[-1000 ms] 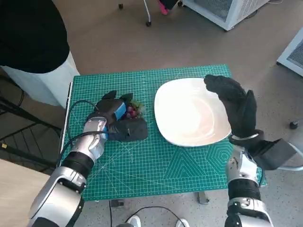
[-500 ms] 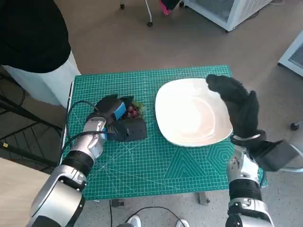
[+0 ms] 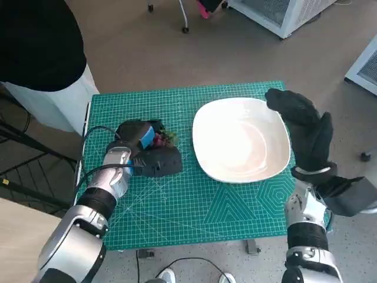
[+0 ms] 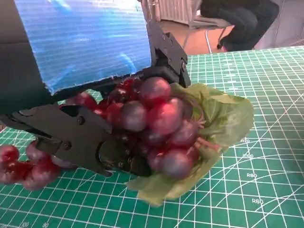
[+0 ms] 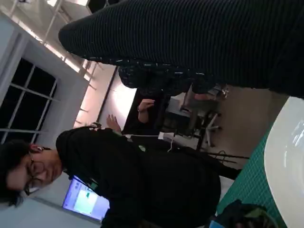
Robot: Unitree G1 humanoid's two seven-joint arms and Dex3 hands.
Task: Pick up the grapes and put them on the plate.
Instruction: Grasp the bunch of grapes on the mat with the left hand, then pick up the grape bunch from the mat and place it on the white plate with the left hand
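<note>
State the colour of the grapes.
Dark red grapes with a green leaf, clearest in the left wrist view.

Small white scale numbers are showing on the green cutting mat [image 4: 266, 156] beside the grapes [image 4: 152, 123]: 120, R80.

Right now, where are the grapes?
In the head view the grapes are on the green mat, left of the white plate, with the left hand closed around them.
</note>
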